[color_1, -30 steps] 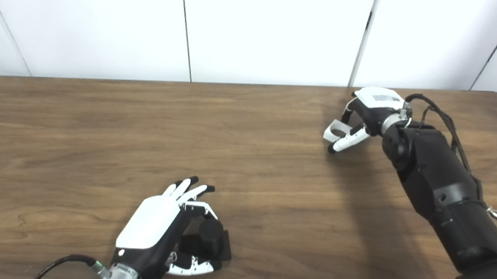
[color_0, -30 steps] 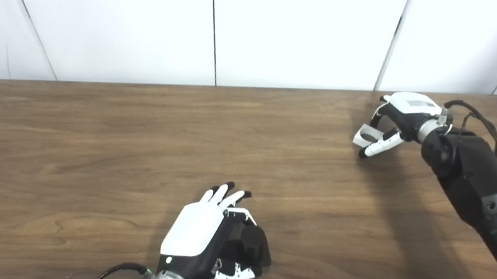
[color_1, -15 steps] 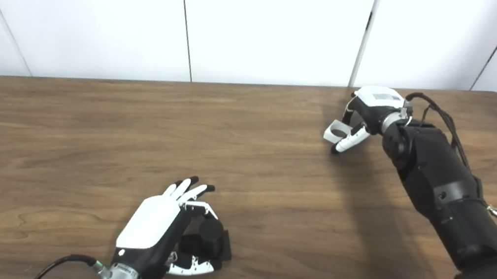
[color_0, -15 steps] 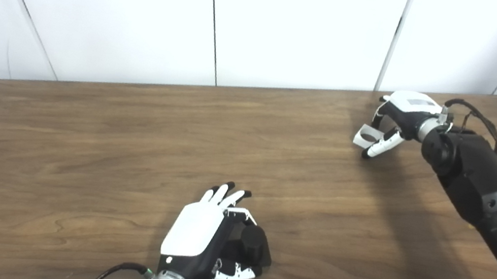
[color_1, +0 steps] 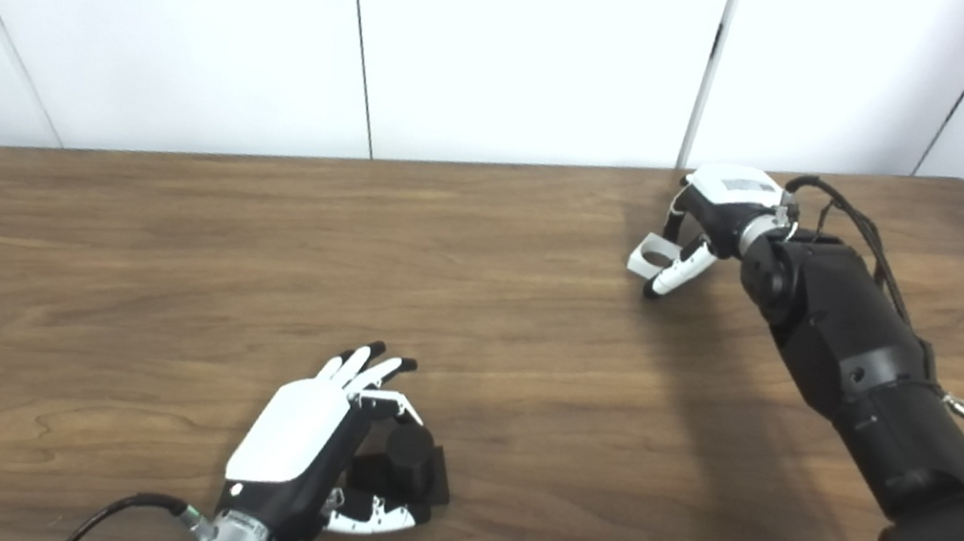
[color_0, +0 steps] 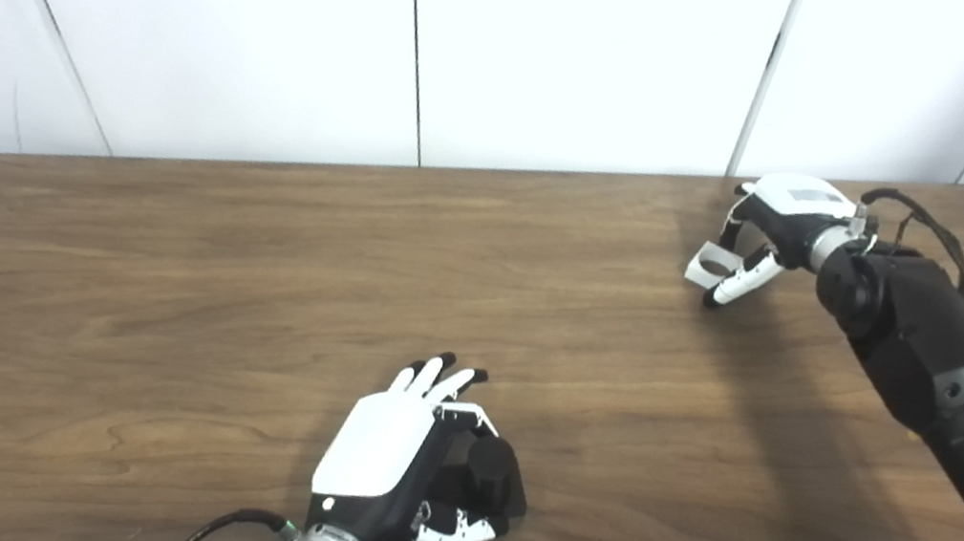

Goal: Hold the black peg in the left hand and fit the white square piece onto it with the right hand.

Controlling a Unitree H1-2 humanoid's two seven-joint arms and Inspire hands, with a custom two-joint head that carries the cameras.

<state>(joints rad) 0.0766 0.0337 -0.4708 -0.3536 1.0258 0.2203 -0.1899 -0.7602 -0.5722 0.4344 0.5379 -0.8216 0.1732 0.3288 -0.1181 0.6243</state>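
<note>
A short black peg [color_0: 492, 471] on a black square base stands on the wooden table [color_0: 152, 276] near the front edge. My left hand [color_0: 382, 446] rests beside it, thumb and one finger curled around the peg, the other fingers stretched forward. At the far right of the table my right hand [color_0: 782, 223] hangs palm down, shut on the white square piece [color_0: 711, 267]. That piece has a round hole and is pinched at the fingertips just over the tabletop. The two hands are far apart.
White wall panels stand right behind the table's far edge. The table's right corner lies just beyond my right forearm [color_0: 924, 350]. A cable [color_1: 115, 512] runs from my left wrist off the front edge.
My right hand and forearm have shifted very slightly, with the white piece still in the fingers. The left hand and the peg have not moved.
</note>
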